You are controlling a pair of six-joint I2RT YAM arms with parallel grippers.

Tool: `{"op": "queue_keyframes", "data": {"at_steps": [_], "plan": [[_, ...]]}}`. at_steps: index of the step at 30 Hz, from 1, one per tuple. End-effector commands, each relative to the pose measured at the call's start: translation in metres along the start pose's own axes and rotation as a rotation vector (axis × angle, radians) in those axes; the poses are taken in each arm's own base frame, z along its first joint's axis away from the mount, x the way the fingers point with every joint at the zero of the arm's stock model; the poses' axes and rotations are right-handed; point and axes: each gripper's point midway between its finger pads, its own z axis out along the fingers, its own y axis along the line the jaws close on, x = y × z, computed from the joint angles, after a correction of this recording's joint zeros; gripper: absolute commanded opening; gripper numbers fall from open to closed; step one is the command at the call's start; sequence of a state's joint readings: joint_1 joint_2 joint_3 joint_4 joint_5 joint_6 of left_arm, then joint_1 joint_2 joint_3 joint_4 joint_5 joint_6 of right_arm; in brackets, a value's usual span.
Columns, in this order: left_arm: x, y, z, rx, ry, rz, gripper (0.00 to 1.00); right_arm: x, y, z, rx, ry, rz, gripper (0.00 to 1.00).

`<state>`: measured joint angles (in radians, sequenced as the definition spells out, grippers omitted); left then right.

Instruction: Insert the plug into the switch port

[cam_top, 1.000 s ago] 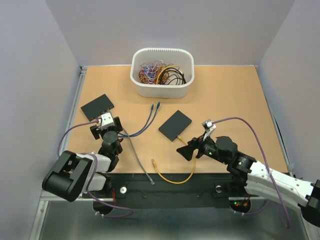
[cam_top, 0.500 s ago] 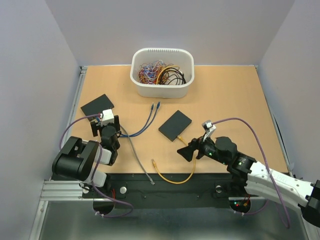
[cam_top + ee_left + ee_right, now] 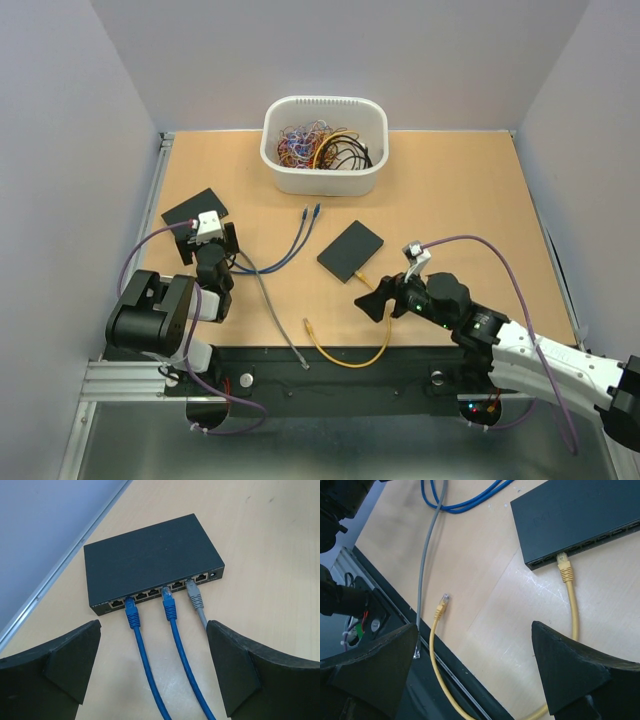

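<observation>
Your right gripper is spread wide and holding nothing, hovering low just short of the near edge of the centre switch. One end of the yellow cable is already seated in a switch port on that edge, directly ahead of the gripper and slightly toward its right finger. The free plug lies on the table ahead and left of the gap between the fingers, tip pointing ahead, well apart from the port. From the top view it sits near the table's front edge, between your two arms. The grey cable runs just beside it; I can't tell if they touch. Your left gripper is also wide open and empty, facing the second switch at the left, where two blue cables and the grey cable's connector are plugged in.
</observation>
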<state>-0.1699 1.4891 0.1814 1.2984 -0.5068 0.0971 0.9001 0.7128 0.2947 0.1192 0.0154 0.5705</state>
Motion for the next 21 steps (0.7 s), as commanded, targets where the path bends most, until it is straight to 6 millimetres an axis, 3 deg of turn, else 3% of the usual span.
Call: {"op": "queue_keyframes", "data": {"at_steps": [1,5,12,21], "plan": [[-0.095,0.002,0.001,-0.005,-0.345,-0.214,0.99,-0.029,0.012,-0.002,-0.004,-0.096,0.035,1.0],[-0.095,0.001,0.001,-0.001,-0.347,-0.211,0.99,-0.036,0.016,-0.006,-0.019,-0.122,0.055,1.0],[-0.095,0.001,0.001,0.001,-0.346,-0.21,0.99,-0.056,0.005,-0.01,0.053,-0.225,0.104,1.0],[-0.096,0.001,0.001,0.001,-0.349,-0.212,0.99,-0.063,0.007,-0.011,0.051,-0.249,0.115,1.0]]}}
